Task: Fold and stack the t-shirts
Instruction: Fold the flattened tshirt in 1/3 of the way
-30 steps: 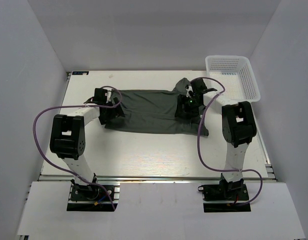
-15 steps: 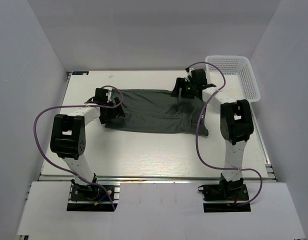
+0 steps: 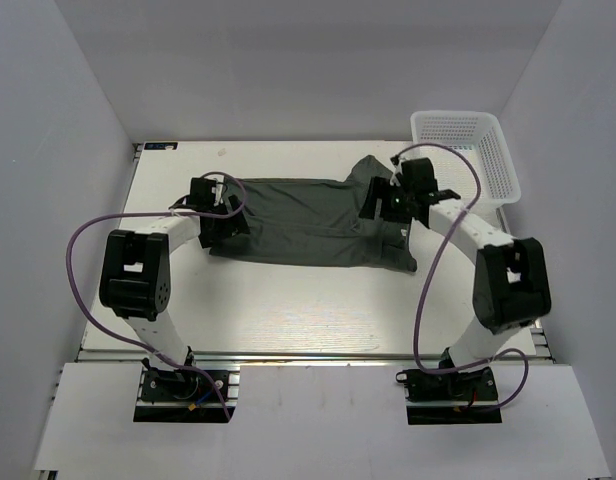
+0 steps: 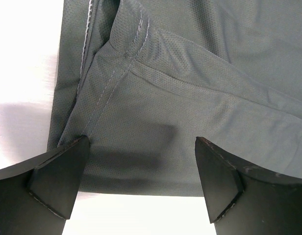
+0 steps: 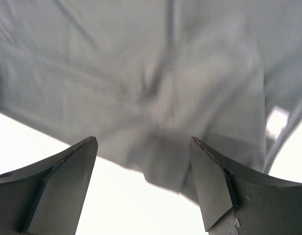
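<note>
One dark grey-green t-shirt [image 3: 303,220] lies spread across the far middle of the white table, folded into a long band with a bunched right end. My left gripper [image 3: 228,212] is open at the shirt's left edge, both its fingertips over the cloth [image 4: 141,166]. My right gripper [image 3: 378,200] is open over the shirt's right end, above rumpled cloth [image 5: 156,98], holding nothing. The right wrist view is blurred. No other shirt shows.
A white plastic mesh basket [image 3: 488,170] stands at the back right, close to the right arm. Purple cables loop from both arms. White walls close in on the left, back and right of the table [image 3: 288,300].
The right arm swung: its gripper went from over the shirt's right part to the far edge, then back over the right end, with the elbow now out to the right. The cloth there shifted. The left arm stayed.
</note>
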Robot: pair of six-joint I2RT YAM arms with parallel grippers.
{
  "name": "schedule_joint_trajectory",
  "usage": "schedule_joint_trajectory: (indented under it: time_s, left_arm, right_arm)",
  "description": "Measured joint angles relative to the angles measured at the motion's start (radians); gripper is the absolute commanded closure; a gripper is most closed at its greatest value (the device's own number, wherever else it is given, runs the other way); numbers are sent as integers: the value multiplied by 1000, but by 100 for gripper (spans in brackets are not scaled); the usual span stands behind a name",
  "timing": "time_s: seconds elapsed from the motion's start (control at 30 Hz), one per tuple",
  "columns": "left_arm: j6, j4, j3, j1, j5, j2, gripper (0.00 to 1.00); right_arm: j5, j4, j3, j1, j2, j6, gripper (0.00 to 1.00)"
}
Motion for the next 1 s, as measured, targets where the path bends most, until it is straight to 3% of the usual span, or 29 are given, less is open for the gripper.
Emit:
schedule_joint_trajectory:
  time_s: [0.13,0.3,1.0]
  left_arm:
    - [3,28,-28,0,0,-16,0]
    - [3,47,-48,0,-2,-28,0]
    - [-24,21,-150,3,-99,-125,0]
  right_arm:
    - [-9,6,-174,-9,-86,37,17]
    - [-31,27,-324,-36,-68,88,17]
    - [-85,206,-532,-213,-212,183,18]
